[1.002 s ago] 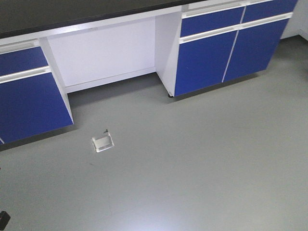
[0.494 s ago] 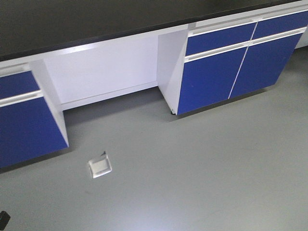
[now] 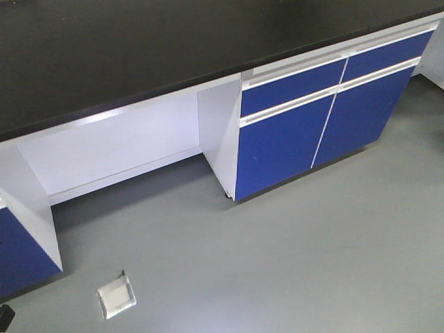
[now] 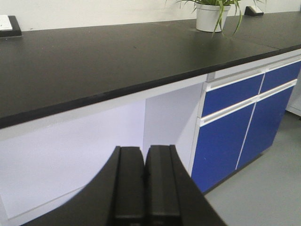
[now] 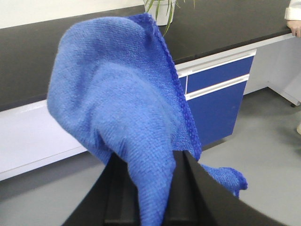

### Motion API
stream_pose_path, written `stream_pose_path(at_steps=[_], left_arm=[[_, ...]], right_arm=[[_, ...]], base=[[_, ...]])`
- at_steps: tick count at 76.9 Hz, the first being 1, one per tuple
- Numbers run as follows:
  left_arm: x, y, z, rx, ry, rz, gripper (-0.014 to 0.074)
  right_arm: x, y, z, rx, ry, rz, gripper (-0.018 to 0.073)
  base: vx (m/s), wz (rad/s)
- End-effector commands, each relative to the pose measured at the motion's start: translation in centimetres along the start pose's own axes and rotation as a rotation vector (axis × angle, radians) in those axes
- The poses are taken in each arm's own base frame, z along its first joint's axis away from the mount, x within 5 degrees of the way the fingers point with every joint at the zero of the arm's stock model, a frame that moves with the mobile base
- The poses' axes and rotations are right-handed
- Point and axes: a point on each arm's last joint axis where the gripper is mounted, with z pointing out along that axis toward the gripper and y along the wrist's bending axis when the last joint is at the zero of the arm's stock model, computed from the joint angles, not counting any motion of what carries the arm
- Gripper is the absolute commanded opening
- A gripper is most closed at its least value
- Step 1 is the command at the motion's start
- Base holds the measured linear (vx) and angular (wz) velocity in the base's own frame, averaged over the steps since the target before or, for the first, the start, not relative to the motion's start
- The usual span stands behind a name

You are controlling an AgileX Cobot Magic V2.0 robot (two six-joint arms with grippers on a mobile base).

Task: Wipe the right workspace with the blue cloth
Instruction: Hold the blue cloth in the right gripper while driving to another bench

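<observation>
Since the earlier frames the front-facing view is shifted: more of the right workspace point(image 3: 139, 48) is taken in along the top, the blue cabinet point(image 3: 291, 146) is set further left, and the small white floor plate point(image 3: 116, 300) is found lower, near the left corner of the grey floor point(image 3: 312, 263). In the left wrist view, the left gripper point(image 4: 144, 183) is seen fully closed, its two black fingers pressed together with nothing between them. It is held before the bench's white recess, below the black top, on which a power socket point(image 4: 7, 24) and a potted plant point(image 4: 210, 16) are stood. In the right wrist view, the blue cloth point(image 5: 117, 94) is pinched between the jaws of the right gripper point(image 5: 150, 188). The cloth is bunched out beyond them in the air, off the benchtop.
</observation>
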Motion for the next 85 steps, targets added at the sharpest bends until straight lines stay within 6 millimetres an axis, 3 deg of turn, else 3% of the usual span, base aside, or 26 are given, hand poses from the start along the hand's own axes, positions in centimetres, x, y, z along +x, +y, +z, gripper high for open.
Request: stream_pose_path(at_steps=[1, 85], left_arm=[[-1.55, -0.11, -0.26, 0.007, -0.106, -0.003, -0.0006], [-1.55, -0.11, -0.26, 0.007, -0.106, -0.003, -0.0006]], right_arm=[[-1.33, 0.01, -0.21, 0.0, -0.087, -0.012, -0.0004], [-1.33, 0.01, -0.21, 0.001, -0.087, -0.012, -0.0004]], base=[[0.37, 0.01], [0.3, 0.35]])
